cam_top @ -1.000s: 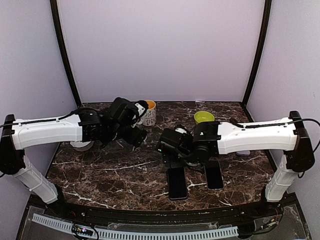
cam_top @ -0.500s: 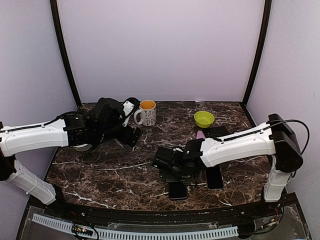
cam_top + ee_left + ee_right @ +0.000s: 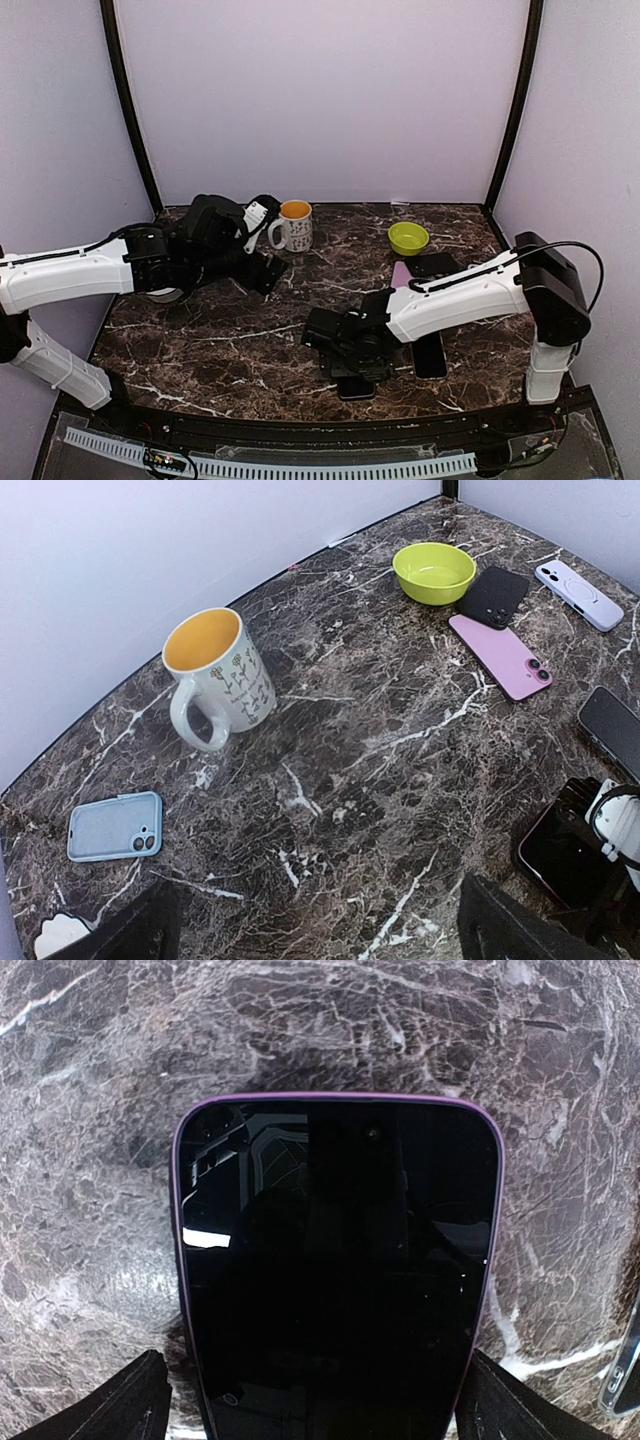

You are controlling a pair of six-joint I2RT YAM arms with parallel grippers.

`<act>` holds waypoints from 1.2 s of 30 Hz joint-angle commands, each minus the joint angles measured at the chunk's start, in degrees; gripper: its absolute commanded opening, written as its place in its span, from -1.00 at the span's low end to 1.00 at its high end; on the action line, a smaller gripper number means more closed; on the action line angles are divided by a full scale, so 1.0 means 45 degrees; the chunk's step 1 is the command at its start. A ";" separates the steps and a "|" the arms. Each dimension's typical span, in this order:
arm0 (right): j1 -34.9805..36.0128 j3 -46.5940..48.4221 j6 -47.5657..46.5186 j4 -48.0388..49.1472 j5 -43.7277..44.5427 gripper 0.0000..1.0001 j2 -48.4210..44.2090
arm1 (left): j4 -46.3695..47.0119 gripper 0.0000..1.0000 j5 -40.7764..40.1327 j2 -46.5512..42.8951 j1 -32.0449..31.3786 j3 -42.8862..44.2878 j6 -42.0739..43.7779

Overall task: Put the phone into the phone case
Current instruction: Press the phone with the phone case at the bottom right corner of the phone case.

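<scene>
Phone (image 3: 335, 1260): flat, screen up, purple rim, near the front edge of the table (image 3: 230, 340). It lies straight below your right gripper (image 3: 312, 1395), with its long axis running away from the wrist. The fingers are spread wider than its short side and hold nothing. Your left gripper (image 3: 315, 935), also spread and empty, is well off by the mug (image 3: 215, 675). The right arm is nearer.
</scene>
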 commanded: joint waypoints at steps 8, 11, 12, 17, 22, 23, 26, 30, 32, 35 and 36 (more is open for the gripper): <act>0.0103 -0.3029 -0.0703 0.1442 -0.0917 0.85 -0.3431 | 0.0356 0.97 0.0209 -0.0441 0.0032 -0.0286 0.0146; 0.0103 -0.3701 -0.0650 0.2021 -0.1157 0.73 -0.3832 | 0.0383 0.98 0.0278 -0.0397 0.0031 -0.0315 0.0163; 0.0112 -0.3794 -0.0736 0.2197 -0.1290 0.69 -0.3914 | 0.0390 0.98 0.0263 -0.0387 0.0031 -0.0313 0.0179; 0.0079 -0.4183 -0.0653 0.2397 -0.1364 0.28 -0.4274 | 0.0386 0.97 0.0259 -0.0335 0.0036 -0.0321 0.0185; 0.0073 -0.4638 -0.0342 0.2327 -0.1628 -0.19 -0.4276 | 0.0386 0.97 0.0208 -0.0371 0.0026 -0.0343 0.0220; 0.0074 -0.4697 -0.0324 0.2318 -0.1698 -0.25 -0.4255 | 0.0391 0.97 0.0217 -0.0383 0.0020 -0.0330 0.0217; 0.0136 -0.4835 -0.0242 0.2200 -0.1879 -0.36 -0.4157 | 0.0395 0.97 0.0306 -0.0411 0.0025 -0.0344 0.0219; 0.0289 -0.4987 -0.0214 0.1902 -0.2100 -0.54 -0.3794 | 0.0410 0.98 0.0306 -0.0480 0.0034 -0.0342 0.0248; 0.0406 -0.5019 -0.0243 0.1742 -0.2283 -0.64 -0.3400 | 0.0439 0.98 0.0304 -0.0502 0.0029 -0.0359 0.0267; 0.0627 -0.5070 -0.0280 0.1481 -0.2473 -0.76 -0.2862 | 0.0440 0.98 0.0287 -0.0533 0.0025 -0.0380 0.0290; 0.0687 -0.5156 -0.0272 0.1500 -0.2546 -0.79 -0.2747 | 0.0447 0.98 0.0276 -0.0533 0.0021 -0.0383 0.0301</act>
